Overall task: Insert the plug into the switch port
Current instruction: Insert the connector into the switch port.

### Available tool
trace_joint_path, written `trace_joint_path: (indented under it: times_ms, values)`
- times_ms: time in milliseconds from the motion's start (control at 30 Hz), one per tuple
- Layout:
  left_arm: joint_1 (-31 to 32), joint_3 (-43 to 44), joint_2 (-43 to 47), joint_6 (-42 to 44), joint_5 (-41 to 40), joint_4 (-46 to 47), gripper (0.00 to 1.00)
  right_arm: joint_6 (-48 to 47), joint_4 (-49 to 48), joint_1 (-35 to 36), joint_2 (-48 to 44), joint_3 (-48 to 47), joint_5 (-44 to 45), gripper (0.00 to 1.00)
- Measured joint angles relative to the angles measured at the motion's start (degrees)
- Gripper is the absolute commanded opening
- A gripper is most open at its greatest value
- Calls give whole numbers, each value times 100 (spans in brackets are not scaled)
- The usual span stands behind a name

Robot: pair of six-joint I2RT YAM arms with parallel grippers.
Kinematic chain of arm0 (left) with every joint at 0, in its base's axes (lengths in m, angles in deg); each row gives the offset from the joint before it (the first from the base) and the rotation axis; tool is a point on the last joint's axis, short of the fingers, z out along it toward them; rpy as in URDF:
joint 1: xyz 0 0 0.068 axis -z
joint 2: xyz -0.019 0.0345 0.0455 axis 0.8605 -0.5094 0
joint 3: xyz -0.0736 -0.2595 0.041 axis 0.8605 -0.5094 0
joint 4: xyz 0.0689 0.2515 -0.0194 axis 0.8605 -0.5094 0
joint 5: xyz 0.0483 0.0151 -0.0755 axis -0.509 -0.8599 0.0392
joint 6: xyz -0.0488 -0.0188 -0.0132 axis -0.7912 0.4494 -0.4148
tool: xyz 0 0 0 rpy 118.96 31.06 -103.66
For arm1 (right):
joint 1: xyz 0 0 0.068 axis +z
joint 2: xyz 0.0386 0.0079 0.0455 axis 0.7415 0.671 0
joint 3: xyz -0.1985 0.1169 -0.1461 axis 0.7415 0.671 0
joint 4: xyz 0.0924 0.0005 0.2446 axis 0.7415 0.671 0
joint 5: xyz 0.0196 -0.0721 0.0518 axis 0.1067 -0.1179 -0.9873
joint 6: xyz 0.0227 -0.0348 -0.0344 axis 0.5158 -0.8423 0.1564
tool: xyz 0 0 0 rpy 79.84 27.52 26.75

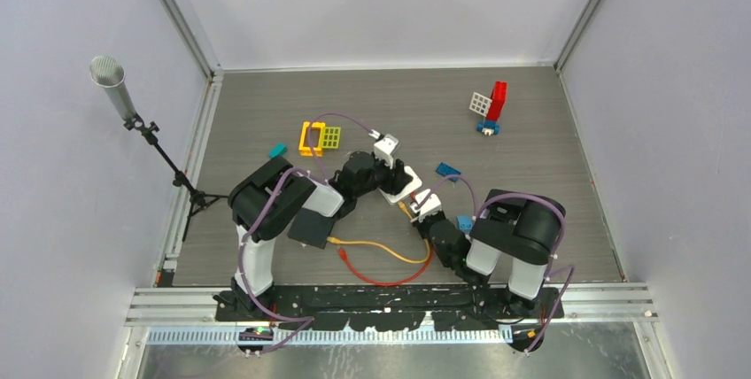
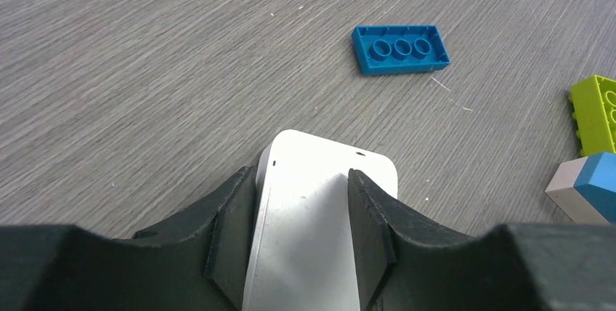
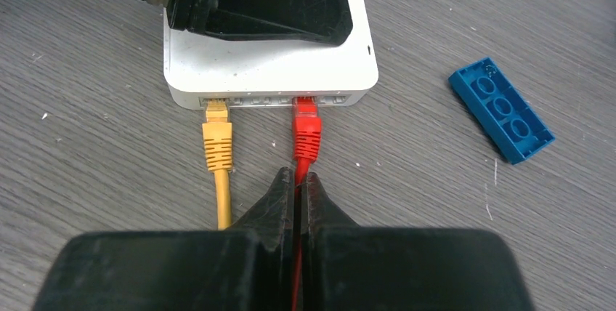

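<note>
The white switch (image 3: 269,71) is held in my left gripper (image 2: 299,174), with one finger across its broad top face. Its port row faces my right gripper. A yellow plug (image 3: 217,140) sits in the leftmost port. The red plug (image 3: 306,128) has its front end inside a port near the middle of the row. My right gripper (image 3: 299,174) is shut on the red cable just behind that plug. From above, the switch (image 1: 403,186) lies between both grippers, and the red cable (image 1: 381,280) loops toward the near edge.
A flat blue brick (image 3: 501,110) lies right of the switch. A lime brick (image 2: 597,111) and a blue-and-grey block (image 2: 588,191) lie nearby. Farther off are a yellow-green frame (image 1: 319,137), a red brick tower (image 1: 490,106) and a microphone stand (image 1: 142,122).
</note>
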Motion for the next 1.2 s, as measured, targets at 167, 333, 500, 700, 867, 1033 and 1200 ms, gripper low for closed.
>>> trace_joint_path:
  times_ms: [167, 333, 500, 700, 867, 1033, 1200]
  values:
    - [0, -4, 7, 20, 4, 2, 42, -22, 83, 90, -15, -33, 184, 0]
    - [0, -164, 90, -122, 210, 24, 46, 372, 343, 195, -428, 249, -39, 0]
    - [-4, -553, 249, -455, 544, 199, 52, 706, 800, 852, -850, 402, 74, 1]
    - [-105, -1274, 483, -933, 1060, 942, 64, 1051, 1128, 1644, -1045, 393, 118, 0]
    - [-118, -1362, 649, -1117, 1285, 758, 75, 1344, 1327, 1886, -1193, 402, 160, 0]
    - [-103, -1462, 1086, -1178, 1342, 127, 82, 1469, 1491, 1947, -1386, 461, 129, 0]
    - [-59, -1453, 1703, -1051, 1172, -1029, 84, 1456, 1849, 1969, -1676, 470, 31, 0]
